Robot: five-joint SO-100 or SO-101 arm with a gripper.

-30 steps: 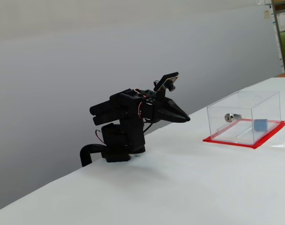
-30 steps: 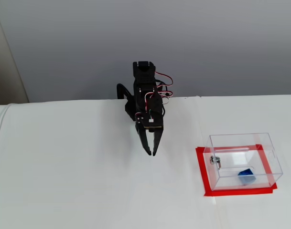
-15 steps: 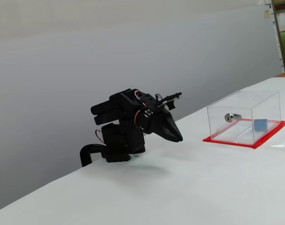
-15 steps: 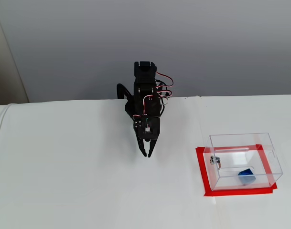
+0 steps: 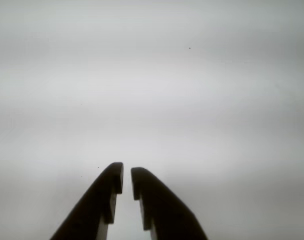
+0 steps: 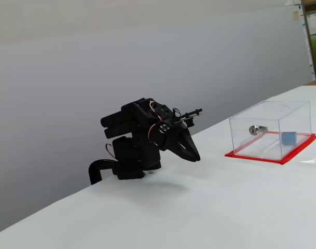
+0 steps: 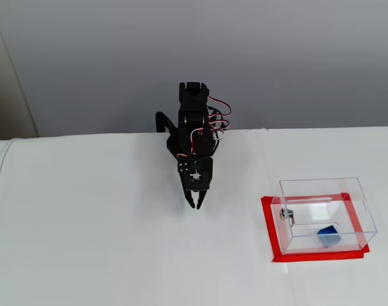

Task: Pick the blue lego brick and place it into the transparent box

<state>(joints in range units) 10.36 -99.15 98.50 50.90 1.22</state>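
Observation:
The blue lego brick (image 6: pixel 288 138) (image 7: pixel 328 235) lies inside the transparent box (image 6: pixel 269 120) (image 7: pixel 321 185), near its right end in one fixed view and near the middle of its front side in the other. The box stands on a red base (image 6: pixel 256 156) (image 7: pixel 268 223) and has a silver lock (image 6: pixel 257 129) (image 7: pixel 286 215) on one wall. My black gripper (image 6: pixel 195 157) (image 7: pixel 195 205) is folded near the arm's base, well to the left of the box, pointing down at the white table. In the wrist view the gripper (image 5: pixel 126 172) is shut, with only a thin slit between its fingers and bare table beyond.
The white table (image 7: pixel 104 242) stretches wide around the arm, with a grey wall (image 7: pixel 295 57) behind it. The arm's base (image 6: pixel 129 166) clamps at the table's back edge. Shelving (image 6: pixel 314 36) shows at the far right of a fixed view.
The gripper has tipped from roughly level to pointing down at the table and drawn back toward the base. Its fingers have come together. Brick and box have not moved.

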